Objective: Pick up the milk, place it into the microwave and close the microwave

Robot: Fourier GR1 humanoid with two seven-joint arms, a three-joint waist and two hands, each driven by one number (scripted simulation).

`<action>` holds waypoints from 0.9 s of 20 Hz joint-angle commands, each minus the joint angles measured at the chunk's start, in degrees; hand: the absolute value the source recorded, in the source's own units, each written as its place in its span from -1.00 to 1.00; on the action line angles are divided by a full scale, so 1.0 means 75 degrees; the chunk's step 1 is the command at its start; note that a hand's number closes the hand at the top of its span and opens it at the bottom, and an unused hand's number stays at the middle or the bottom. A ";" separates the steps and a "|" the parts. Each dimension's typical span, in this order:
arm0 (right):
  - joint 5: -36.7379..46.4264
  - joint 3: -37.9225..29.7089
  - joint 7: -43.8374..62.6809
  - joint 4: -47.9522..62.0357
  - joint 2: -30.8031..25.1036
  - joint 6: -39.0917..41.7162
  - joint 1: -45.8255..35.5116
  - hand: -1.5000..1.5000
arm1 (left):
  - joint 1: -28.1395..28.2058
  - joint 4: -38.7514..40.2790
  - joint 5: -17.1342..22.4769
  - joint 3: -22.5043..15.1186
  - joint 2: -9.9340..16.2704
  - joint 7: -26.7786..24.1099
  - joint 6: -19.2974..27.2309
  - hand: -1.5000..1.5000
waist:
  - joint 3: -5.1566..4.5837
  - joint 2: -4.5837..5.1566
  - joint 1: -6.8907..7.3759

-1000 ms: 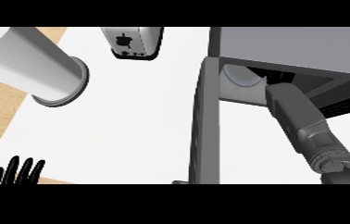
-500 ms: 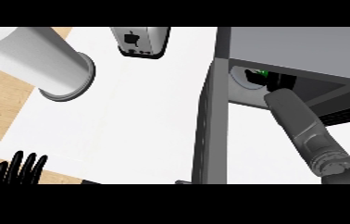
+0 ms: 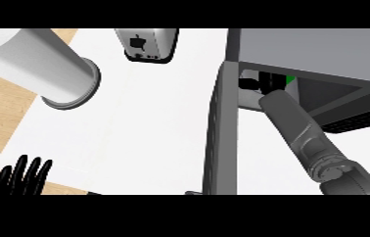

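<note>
Where the white counter [image 3: 145, 133] fills most of the head view, it carries everything listed below, with a wooden strip [image 3: 14, 108] along its left edge.

Item 1: microwave [image 3: 303, 50], grey, at upper right, its cavity open toward me. Its door [image 3: 220, 133] stands swung out, seen edge-on as a dark grey slab running down to the lower edge.

Item 2: pale grey cylinder [image 3: 51, 67], upper left, standing upright on its flared base.

Item 3: my right forearm, grey, rising from the lower right corner into the cavity. My right hand [image 3: 254, 82] shows only as a black shape in the opening; I cannot tell how its fingers are set.

Item 4: toaster [image 3: 148, 44], top centre, well apart from the microwave.

Item 5: my left hand [image 3: 25, 176], black, lower left corner, fingers straight, spread, pointing up, resting.

Item 6: milk [image 3: 289, 79], probably the small green patch just beside my right hand, inside the cavity; mostly hidden.
</note>
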 commanded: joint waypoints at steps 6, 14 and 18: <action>-0.0589 -0.0593 -0.0426 -0.0610 0.0610 0.1072 0.0028 -1.00 | 0.0029 0.0064 -0.0045 0.0047 -0.0003 -0.0105 -0.0045 -1.00 | 0.0024 -0.0091 -0.0220; -0.1364 -0.1394 -0.1461 -0.1076 0.0634 0.2501 0.0587 -1.00 | 0.0266 0.0239 -0.0092 0.0037 -0.0024 -0.0374 -0.0292 -1.00 | 0.0005 -0.0227 -0.0551; -0.1686 -0.1709 -0.2320 -0.1136 0.0722 0.3392 0.1337 -1.00 | 0.0196 -0.0048 0.0082 0.0247 0.0095 -0.0096 -0.0112 -1.00 | 0.0006 -0.0295 -0.0789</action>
